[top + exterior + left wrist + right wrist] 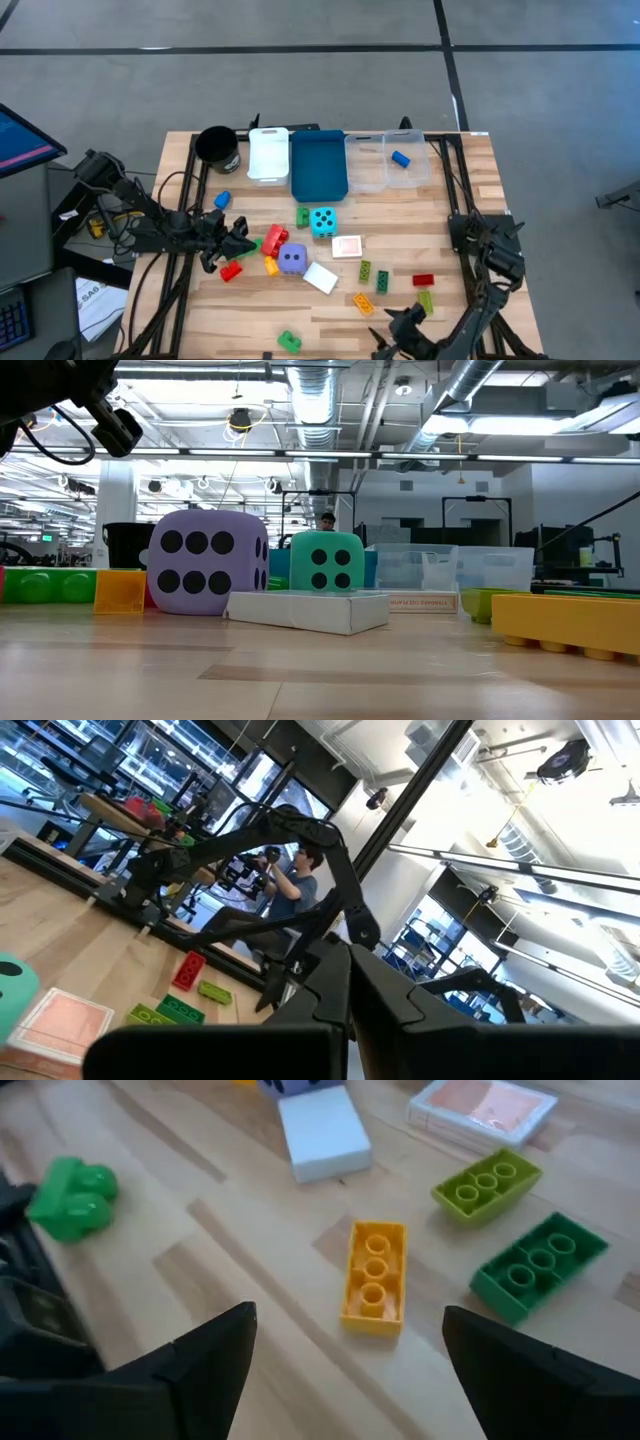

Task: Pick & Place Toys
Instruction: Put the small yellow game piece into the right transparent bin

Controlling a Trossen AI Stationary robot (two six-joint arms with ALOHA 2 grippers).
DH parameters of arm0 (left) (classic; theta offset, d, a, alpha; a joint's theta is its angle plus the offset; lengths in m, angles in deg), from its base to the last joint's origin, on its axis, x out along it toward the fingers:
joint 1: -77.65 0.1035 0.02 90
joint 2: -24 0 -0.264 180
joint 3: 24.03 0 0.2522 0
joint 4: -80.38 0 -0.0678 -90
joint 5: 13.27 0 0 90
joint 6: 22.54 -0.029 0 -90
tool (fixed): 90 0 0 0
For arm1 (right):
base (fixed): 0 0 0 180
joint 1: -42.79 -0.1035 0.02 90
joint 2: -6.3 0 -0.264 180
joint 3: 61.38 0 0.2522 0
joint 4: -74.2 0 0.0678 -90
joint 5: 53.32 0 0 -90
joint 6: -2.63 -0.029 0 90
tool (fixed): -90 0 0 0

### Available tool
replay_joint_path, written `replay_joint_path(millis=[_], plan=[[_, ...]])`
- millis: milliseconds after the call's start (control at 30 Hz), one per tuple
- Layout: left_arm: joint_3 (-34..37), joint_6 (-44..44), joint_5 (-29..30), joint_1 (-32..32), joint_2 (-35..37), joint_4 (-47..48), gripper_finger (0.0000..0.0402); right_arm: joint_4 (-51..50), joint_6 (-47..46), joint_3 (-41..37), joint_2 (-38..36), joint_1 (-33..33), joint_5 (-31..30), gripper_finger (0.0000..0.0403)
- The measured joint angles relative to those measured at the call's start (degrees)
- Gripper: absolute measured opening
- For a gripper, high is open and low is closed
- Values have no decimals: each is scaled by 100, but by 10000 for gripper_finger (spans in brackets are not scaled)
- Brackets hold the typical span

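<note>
Right gripper [405,322] is down at the near edge of the table, fingers spread wide apart and holding nothing, with a yellow brick [374,1275] lying on the wood just ahead between them. Close by sit 2 green bricks [487,1181], a flat white card [322,1132] and a pink-faced card [482,1106], plus a lone green brick [289,341] off to the left by the near edge. A bit farther right there's a red brick [423,280] with a lime one [426,300] just nearer. Middle of the table: purple die [292,260] next to a red brick [275,243], with an orange one beside them, and the cyan die [323,221] a little farther back with a small green brick just left of it. Left gripper [240,236] hovers above the left-middle of the table beside that cluster, near another red brick [231,270]; its fingers look pressed together, nothing in them. Along the far edge, left to right: black cup [216,146], white bin [268,154], blue bin [318,165], and 2 clear bins [366,163], the rightmost holding 1 blue brick [401,158].
</note>
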Motion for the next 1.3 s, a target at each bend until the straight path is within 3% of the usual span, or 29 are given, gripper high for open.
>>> replay_joint_path(millis=[233,367,767,833,1100,1300], plan=[[-2,11,1,-52,0,2,0,1803,602,-1126,1,100,-644,315],[-2,4,0,-197,0,4,0,2410,830,-1382,0,109,-734,315],[-2,0,0,-264,0,4,0,2471,1223,-1407,203,460,-745,315],[-2,0,0,-264,0,4,0,2531,1187,-1410,366,546,-504,315],[-2,0,0,-264,-2,1,0,2336,637,-1378,564,544,-505,314],[-2,0,1,-264,-2,2,0,2271,619,-1389,567,588,-372,269]])
